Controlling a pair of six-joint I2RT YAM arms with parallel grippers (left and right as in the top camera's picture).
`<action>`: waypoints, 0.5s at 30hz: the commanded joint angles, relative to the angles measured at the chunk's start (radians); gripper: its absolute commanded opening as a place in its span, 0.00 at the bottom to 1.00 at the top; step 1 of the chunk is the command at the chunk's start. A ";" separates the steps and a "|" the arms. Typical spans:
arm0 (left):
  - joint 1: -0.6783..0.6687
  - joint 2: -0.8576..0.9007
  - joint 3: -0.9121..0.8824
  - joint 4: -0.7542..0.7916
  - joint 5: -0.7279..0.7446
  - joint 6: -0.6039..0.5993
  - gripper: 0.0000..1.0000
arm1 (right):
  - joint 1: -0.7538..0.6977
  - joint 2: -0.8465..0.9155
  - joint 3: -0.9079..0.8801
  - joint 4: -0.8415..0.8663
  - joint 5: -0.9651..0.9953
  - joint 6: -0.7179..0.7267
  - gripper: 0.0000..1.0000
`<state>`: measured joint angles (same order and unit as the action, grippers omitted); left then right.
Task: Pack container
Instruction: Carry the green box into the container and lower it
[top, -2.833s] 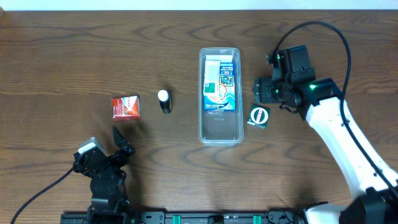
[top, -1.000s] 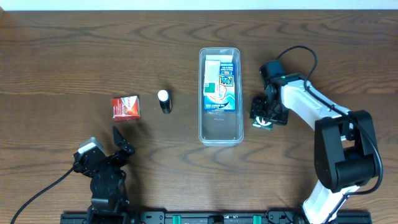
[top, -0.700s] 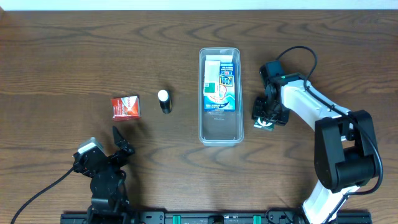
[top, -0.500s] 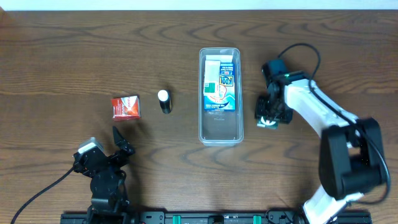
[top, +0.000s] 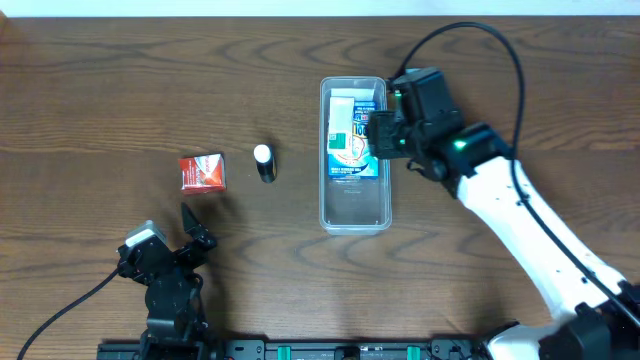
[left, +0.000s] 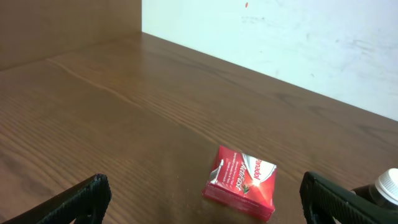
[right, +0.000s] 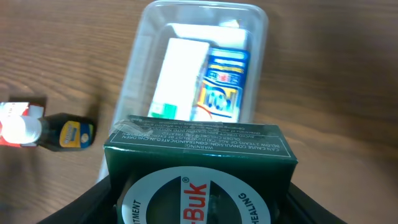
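The right hand (top: 380, 135) has left the spot on the worktop (top: 100, 90) just right of the container (top: 354, 215), where it was bent low over a dark green box a moment ago. It now hangs above the container's right rim, and that patch of worktop is bare. The right wrist view shows why: the dark green box (right: 199, 168), with a round white label on its face, sits pinched between the two fingers, clear of the worktop and above the tub.

The container lies at the middle of the worktop, long side running near to far. Its far half already holds a white-and-green box (right: 180, 74) beside a blue packet (right: 225, 84); the near half looks free.

So the pick seems done and the carry is under way. What remains for this item is probably a lowering into the free near half, then a release.

Left of the container, a small dark bottle (top: 264, 163) with a white cap and a red box (top: 202, 172) wait on the worktop, so the packing is not finished. The left hand (top: 197, 228) rests at the near left edge, fingers spread wide, holding nothing.
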<state>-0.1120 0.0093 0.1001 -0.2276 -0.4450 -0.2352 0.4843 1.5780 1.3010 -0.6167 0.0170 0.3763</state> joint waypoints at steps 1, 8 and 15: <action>0.005 -0.006 -0.024 -0.006 -0.012 0.006 0.98 | 0.013 0.083 0.000 0.046 0.013 -0.003 0.48; 0.005 -0.006 -0.024 -0.006 -0.012 0.006 0.98 | 0.004 0.210 0.000 0.224 0.013 -0.004 0.48; 0.005 -0.006 -0.024 -0.006 -0.012 0.006 0.98 | -0.001 0.225 0.001 0.245 0.042 -0.040 0.57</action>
<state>-0.1120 0.0093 0.1001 -0.2272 -0.4450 -0.2352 0.4915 1.8019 1.2987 -0.3698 0.0235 0.3691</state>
